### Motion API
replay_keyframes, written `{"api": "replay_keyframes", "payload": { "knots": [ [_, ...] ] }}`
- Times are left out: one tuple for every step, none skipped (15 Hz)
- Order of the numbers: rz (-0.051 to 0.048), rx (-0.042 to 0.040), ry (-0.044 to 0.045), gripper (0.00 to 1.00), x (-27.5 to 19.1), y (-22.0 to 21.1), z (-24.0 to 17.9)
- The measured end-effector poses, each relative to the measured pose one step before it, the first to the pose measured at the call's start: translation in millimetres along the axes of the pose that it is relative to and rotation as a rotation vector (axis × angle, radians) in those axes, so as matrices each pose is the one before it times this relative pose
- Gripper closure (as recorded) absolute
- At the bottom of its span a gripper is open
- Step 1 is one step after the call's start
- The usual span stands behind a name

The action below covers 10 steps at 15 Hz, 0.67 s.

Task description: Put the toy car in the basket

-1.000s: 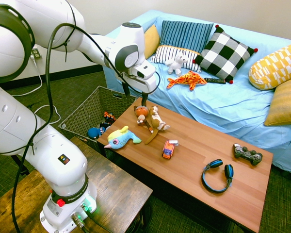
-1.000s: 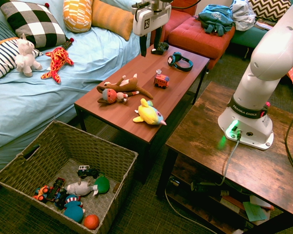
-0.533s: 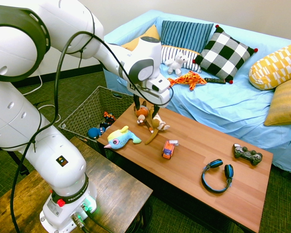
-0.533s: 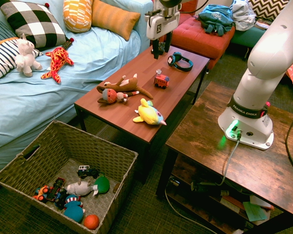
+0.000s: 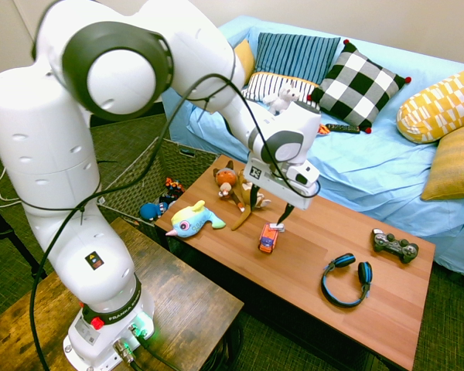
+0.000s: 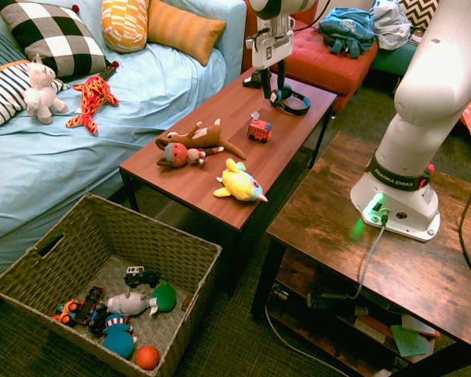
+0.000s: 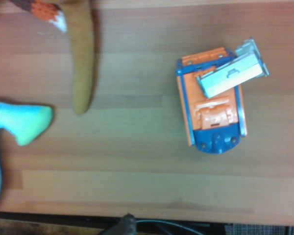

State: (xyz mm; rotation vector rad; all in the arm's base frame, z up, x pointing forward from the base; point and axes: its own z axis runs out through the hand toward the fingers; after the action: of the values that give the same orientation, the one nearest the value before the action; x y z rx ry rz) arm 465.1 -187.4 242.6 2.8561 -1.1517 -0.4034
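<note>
First exterior view: gripper (image 5: pixel 269 207) with fingers spread, empty, above toy car (image 5: pixel 268 238) mid-table (image 5: pixel 356 325); second exterior view: basket (image 6: pixel 190 245) on floor off the table's end; wrist view: toy car on bare wood.

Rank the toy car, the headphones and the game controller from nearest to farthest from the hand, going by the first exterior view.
Measured from the hand, whose fingers are open:
1. Toy car: on the table just below the hand.
2. Headphones: on the table, toward its far end from the basket.
3. Game controller: beyond the headphones, near the table edge by the sofa.
</note>
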Motion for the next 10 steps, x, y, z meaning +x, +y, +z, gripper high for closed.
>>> {"api": "replay_keyframes", "payload": {
  "knots": [
    [-0.00664, -0.02136, -0.01715, 0.00, 14.86, -6.07, 16.95],
    [-0.00690, -0.01760, -0.01188, 0.00, 11.82, -7.85, 13.24],
    [-0.00725, -0.01244, -0.00509, 0.00, 10.10, -9.04, 8.90],
    [-0.00562, -0.01073, -0.00595, 0.00, 6.38, -7.04, 6.71],
    [-0.00352, -0.01134, -0.01145, 0.00, 4.22, -4.64, 7.59],
    [-0.00032, -0.01214, -0.02098, 0.00, 3.77, -3.15, 8.95],
    [0.00200, -0.01054, -0.02316, 0.00, 3.90, -2.24, 7.41],
    [0.00124, -0.00736, -0.01978, 0.00, 3.86, -3.53, 6.91],
    [-0.00141, -0.00533, -0.01119, 0.00, 2.49, -3.90, 5.01],
    [-0.00377, -0.00496, -0.01037, 0.00, 1.90, -4.30, 3.44]
  ]
}}
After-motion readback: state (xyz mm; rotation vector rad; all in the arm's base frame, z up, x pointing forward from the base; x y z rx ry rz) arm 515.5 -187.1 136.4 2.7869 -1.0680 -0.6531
